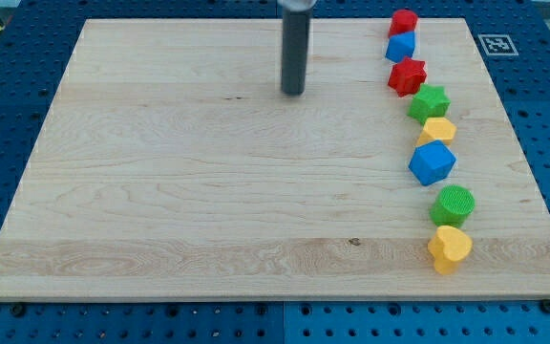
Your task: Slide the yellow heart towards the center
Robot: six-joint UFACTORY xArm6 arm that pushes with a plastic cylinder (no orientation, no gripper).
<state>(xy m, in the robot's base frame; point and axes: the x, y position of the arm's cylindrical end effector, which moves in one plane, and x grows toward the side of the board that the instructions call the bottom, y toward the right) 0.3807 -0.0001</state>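
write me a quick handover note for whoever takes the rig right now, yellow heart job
My tip rests on the board near the view's top centre, apart from every block and far from the yellow heart.
The yellow heart sits at the bottom end of a column of blocks on the view's right, near the wooden board's lower right corner, just below the green cylinder.
Above those in the column: blue cube, yellow block, green star, red star, blue block, red block.
Done: nothing visible yet; the heart is not near the centre.
Left: bring the tip round to the heart's right side, probably, and push it left and up towards the centre.
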